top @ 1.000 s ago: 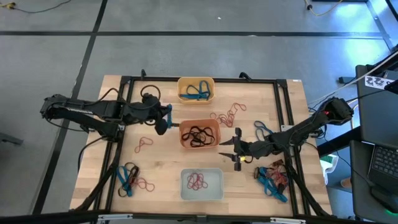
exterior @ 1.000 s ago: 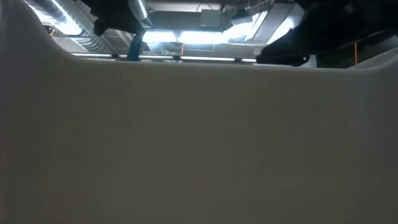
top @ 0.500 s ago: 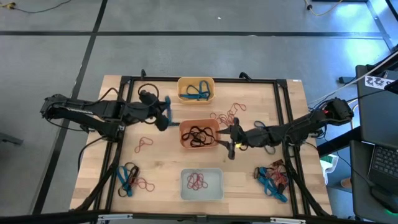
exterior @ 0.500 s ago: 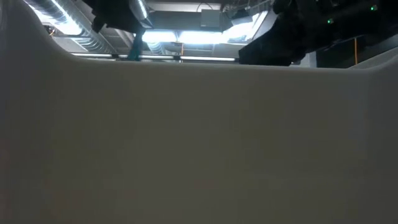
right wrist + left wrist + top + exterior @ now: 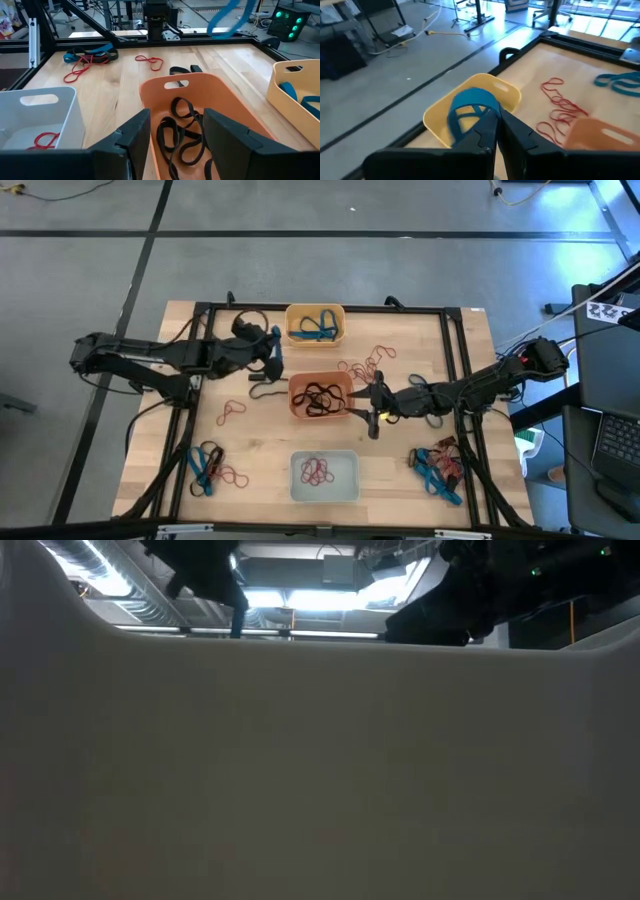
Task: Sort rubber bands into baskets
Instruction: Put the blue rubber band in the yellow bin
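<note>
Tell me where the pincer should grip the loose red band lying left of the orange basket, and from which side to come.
Grip the red band across one strand of its wider loop, coming straight down. It lies flat on bare wood, clear of the orange basket, so closing fingers could pinch one strand. The left pincer is nearer; the right pincer sits beside the basket.

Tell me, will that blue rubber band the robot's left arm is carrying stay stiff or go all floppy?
Probably floppy: the blue rubber band hangs in a loose loop from the left gripper. It likely weighs little, being a thin strip. It may drop limp among the others in the yellow basket, where blue bands already lie curled.
</note>
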Action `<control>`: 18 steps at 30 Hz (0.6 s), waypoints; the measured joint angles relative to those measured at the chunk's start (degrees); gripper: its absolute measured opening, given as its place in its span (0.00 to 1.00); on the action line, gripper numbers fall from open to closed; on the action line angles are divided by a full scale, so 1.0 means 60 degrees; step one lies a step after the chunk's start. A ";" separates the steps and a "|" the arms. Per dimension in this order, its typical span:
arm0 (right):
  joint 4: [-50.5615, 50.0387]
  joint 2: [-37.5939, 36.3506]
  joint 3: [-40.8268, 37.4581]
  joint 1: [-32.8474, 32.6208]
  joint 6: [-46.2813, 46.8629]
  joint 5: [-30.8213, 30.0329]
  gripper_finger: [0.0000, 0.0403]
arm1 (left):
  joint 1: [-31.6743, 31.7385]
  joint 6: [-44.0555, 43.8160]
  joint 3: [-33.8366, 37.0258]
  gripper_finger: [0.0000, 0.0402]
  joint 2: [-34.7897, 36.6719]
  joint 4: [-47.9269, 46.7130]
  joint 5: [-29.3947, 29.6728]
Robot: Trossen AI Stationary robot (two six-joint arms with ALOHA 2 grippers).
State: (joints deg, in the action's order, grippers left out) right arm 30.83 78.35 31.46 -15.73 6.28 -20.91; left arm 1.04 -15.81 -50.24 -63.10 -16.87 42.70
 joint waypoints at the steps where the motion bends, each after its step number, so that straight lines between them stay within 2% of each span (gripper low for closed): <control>1: -0.0007 0.0000 0.0000 0.0000 -0.0004 0.0000 0.45 | 0.0109 0.0189 0.0000 0.04 -0.0192 0.0251 -0.0021; 8: -0.0117 -0.0004 0.0004 0.0000 -0.0361 -0.0003 0.45 | 0.0929 0.1884 0.0000 0.04 -0.1546 0.2694 -0.0731; 15: -0.0167 -0.0004 0.0004 0.0000 -0.0543 -0.0002 0.45 | 0.1998 0.2788 0.0000 0.04 -0.2840 0.4892 -0.1118; 18: -0.0171 -0.0004 0.0002 0.0000 -0.0543 0.0000 0.45 | 0.2539 0.3103 0.0000 0.04 -0.3383 0.5775 -0.1742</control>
State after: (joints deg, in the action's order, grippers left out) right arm 29.80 78.32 31.48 -15.73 3.03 -20.91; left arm 16.28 2.81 -50.24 -83.40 17.78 32.25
